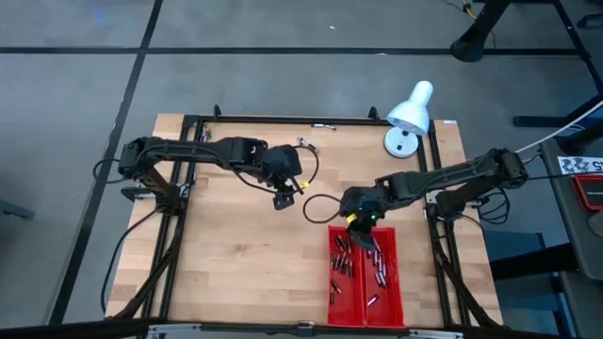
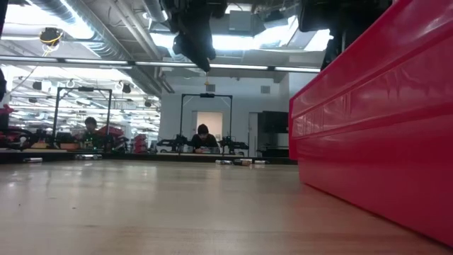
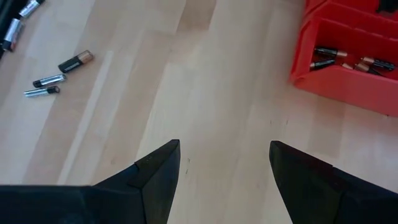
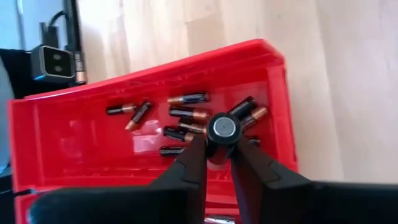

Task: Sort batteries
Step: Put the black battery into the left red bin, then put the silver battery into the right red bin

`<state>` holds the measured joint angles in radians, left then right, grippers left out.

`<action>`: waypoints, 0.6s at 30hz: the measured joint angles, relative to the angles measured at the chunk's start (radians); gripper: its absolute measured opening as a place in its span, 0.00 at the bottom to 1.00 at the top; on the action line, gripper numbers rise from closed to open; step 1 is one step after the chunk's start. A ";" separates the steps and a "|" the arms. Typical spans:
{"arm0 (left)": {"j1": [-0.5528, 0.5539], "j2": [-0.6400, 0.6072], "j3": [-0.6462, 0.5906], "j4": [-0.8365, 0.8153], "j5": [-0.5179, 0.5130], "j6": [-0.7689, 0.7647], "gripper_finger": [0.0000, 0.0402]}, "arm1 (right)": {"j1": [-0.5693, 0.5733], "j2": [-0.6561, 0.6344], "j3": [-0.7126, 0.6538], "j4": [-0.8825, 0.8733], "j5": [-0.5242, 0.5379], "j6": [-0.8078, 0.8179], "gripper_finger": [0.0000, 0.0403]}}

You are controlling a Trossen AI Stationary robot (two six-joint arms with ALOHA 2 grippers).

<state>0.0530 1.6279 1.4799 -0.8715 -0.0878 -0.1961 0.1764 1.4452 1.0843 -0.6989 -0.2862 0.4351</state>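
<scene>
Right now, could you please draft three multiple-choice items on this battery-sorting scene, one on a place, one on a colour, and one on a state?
1. Where is the right end effector?
A. Over the red tray
B. Beside the white lamp
C. Off the table

2. What colour is the tray that holds batteries?
A. Blue
B. Red
C. White

3. What state is the left end effector in?
A. Shut on a battery
B. Shut on a cable
C. Open and empty

Answers:
1 A: the high view shows it above the tray's far end, and its wrist view looks down into the tray.
2 B: every view of the tray shows it red.
3 C: its wrist view shows two fingers spread with only bare wood between them.
</scene>
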 joint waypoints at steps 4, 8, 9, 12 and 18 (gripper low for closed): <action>0.010 0.000 0.000 -0.002 0.026 0.017 0.59 | 0.001 0.000 0.000 -0.011 0.015 -0.002 0.18; 0.009 0.000 0.000 -0.003 0.030 0.038 0.59 | 0.001 0.000 0.000 -0.018 -0.011 -0.002 0.24; 0.009 0.000 0.000 -0.003 0.033 0.043 0.59 | 0.002 0.000 0.000 -0.025 -0.023 -0.001 0.25; 0.009 0.000 0.000 -0.003 0.037 0.051 0.59 | 0.015 0.004 0.000 -0.038 -0.031 -0.002 0.26; 0.009 0.000 0.000 -0.004 0.037 0.073 0.59 | 0.050 0.007 0.001 -0.036 0.021 0.007 0.26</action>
<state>0.0620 1.6279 1.4799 -0.8753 -0.0513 -0.1230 0.2260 1.4521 1.0855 -0.7353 -0.2657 0.4423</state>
